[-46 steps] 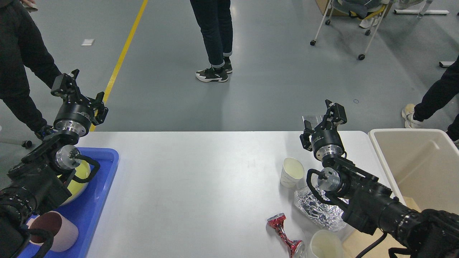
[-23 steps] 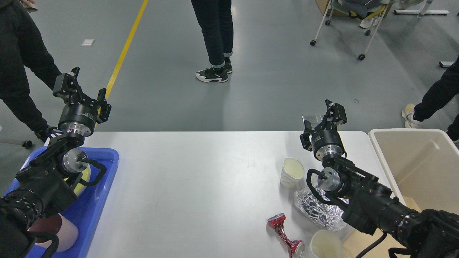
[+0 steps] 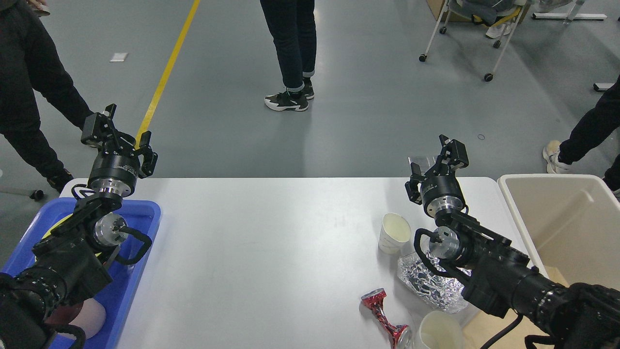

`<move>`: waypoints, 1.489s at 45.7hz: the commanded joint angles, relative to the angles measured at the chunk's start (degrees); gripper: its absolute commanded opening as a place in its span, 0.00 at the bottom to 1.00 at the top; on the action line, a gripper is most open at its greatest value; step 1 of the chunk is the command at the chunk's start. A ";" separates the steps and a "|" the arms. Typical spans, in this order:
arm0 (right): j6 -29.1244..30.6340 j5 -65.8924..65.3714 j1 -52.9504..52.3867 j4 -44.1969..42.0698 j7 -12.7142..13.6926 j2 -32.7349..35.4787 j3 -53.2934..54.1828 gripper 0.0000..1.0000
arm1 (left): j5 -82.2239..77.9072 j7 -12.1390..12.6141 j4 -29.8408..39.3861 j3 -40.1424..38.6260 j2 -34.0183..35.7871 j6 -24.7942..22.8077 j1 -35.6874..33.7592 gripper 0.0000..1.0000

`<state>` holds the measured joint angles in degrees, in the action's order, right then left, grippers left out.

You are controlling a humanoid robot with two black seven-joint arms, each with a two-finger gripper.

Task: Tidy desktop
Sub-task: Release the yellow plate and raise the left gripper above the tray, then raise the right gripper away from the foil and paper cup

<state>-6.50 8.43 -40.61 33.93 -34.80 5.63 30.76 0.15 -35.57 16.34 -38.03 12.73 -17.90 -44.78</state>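
Counter: fixed, rigid, fills lower half of view; litter near right
Paper cup: light, crushable; pinch rim gently
Left end effector: fingers apart, empty, raised
Right end effector: fingers apart, empty

Blue tray sits below the left jaws, beige bin right of the right jaws. Paper cup, crumpled foil, crushed red can, second cup lie below the right jaws.

Both arms hover over the desktop, fingers spread.
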 commanded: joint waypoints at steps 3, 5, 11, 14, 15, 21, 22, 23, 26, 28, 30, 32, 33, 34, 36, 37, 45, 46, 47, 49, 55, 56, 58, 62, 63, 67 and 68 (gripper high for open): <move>0.00 0.00 0.00 0.00 0.00 0.00 0.00 1.00 | 0.03 -2.57 0.00 -0.03 -0.43 0.05 0.05 0.96; 0.00 0.00 0.00 0.00 0.00 0.00 0.00 1.00 | 0.03 -3.10 0.00 -0.03 -0.43 -0.03 0.22 0.96; 0.00 0.00 0.00 0.00 0.00 0.00 0.00 1.00 | 0.03 -4.15 0.00 -0.03 -0.43 0.06 0.40 0.96; 0.00 0.00 0.00 0.00 0.00 0.00 0.00 1.00 | 0.03 -4.42 0.00 -0.03 -0.43 -0.03 0.40 0.96; 0.00 0.00 0.00 0.00 0.00 0.00 0.00 1.00 | 0.03 -4.42 0.00 -0.03 -0.43 -0.03 0.40 0.96; 0.00 0.00 0.00 0.00 0.00 0.00 0.00 1.00 | 0.03 -4.42 0.00 -0.03 -0.43 -0.03 0.40 0.96; 0.00 0.00 0.00 0.00 0.00 0.00 0.00 1.00 | 0.03 -4.42 0.00 -0.03 -0.43 0.05 0.40 0.96; 0.00 0.00 0.00 0.00 0.00 0.00 0.00 1.00 | 0.03 -4.42 0.00 -0.03 -0.43 0.06 0.40 0.96; 0.00 0.00 0.00 0.00 0.00 0.00 0.00 1.00 | 0.03 -4.42 0.00 -0.03 -0.43 0.05 0.40 0.96; 0.00 0.00 0.00 0.00 0.00 0.00 0.00 1.00 | 0.03 -4.42 0.00 -0.03 -0.43 -0.03 0.40 0.96; 0.00 0.00 0.00 0.00 0.00 0.00 0.00 1.00 | 0.03 -4.42 0.00 -0.03 -0.43 -0.03 0.48 0.96; 0.00 0.00 0.00 0.00 0.00 0.00 0.00 1.00 | 0.03 -4.42 0.00 -0.03 -0.43 -0.03 0.40 0.96; 0.00 0.00 0.00 0.00 0.00 0.00 0.00 1.00 | 0.03 -4.42 0.00 -0.03 -0.52 -0.03 0.40 0.96; 0.00 0.00 0.00 0.00 0.00 0.00 0.00 1.00 | 0.03 -4.42 0.00 -0.03 -0.43 0.05 0.48 0.96; 0.00 0.00 0.00 0.00 0.00 0.00 0.00 1.00 | 0.03 -4.42 0.00 -0.03 -0.43 -0.03 0.40 0.96; 0.00 0.00 0.00 0.00 0.00 0.00 0.00 1.00 | 0.03 -4.42 0.00 -0.03 -0.43 -0.03 0.40 0.96; 0.00 0.00 0.00 0.00 0.00 0.00 0.00 1.00 | 0.03 -4.42 0.00 -0.03 -0.43 -0.03 0.48 0.96; 0.00 0.00 0.00 0.00 0.00 0.00 0.00 1.00 | 0.03 -4.42 0.00 -0.03 -0.43 0.05 0.40 0.96; 0.00 0.00 0.00 0.00 0.00 0.00 0.00 1.00 | 0.03 -4.42 0.00 -0.03 -0.43 -0.03 0.40 0.96; 0.00 -0.09 0.00 0.00 0.00 0.00 0.00 1.00 | 0.03 -4.42 0.00 -0.03 -0.43 -0.03 0.40 0.96; -0.09 -0.09 0.00 -0.26 0.00 -0.18 0.70 1.00 | 0.03 -4.42 0.00 -0.03 -0.43 -0.03 0.40 0.96; 0.00 -0.09 0.00 -0.18 0.00 -0.26 0.79 1.00 | 0.03 -4.42 0.00 -0.03 -0.52 -0.03 0.40 0.96; 0.00 -0.09 -0.09 -0.26 0.00 -0.35 1.23 1.00 | 0.03 -4.42 0.00 -0.03 -0.43 -0.03 0.48 0.96; 0.00 0.00 -0.53 0.17 0.00 -0.35 1.23 1.00 | 0.03 -4.42 0.00 -0.03 -0.43 0.06 0.48 0.96; 0.09 0.00 -0.70 0.26 0.00 -0.18 1.23 1.00 | 0.03 -4.42 0.00 -0.03 -0.43 -0.03 0.40 0.96; 0.00 0.00 -2.02 0.26 0.00 0.35 1.14 1.00 | 0.03 -4.42 0.00 -0.03 -0.43 0.06 0.49 0.96; 0.00 0.00 -2.63 0.18 0.00 0.61 1.23 1.00 | 0.03 -4.42 0.00 -0.03 -0.43 -0.03 0.40 0.96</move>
<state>-6.53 8.40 -41.46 34.07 -34.80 5.48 31.95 0.18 -39.99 16.35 -38.05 12.29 -17.89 -44.35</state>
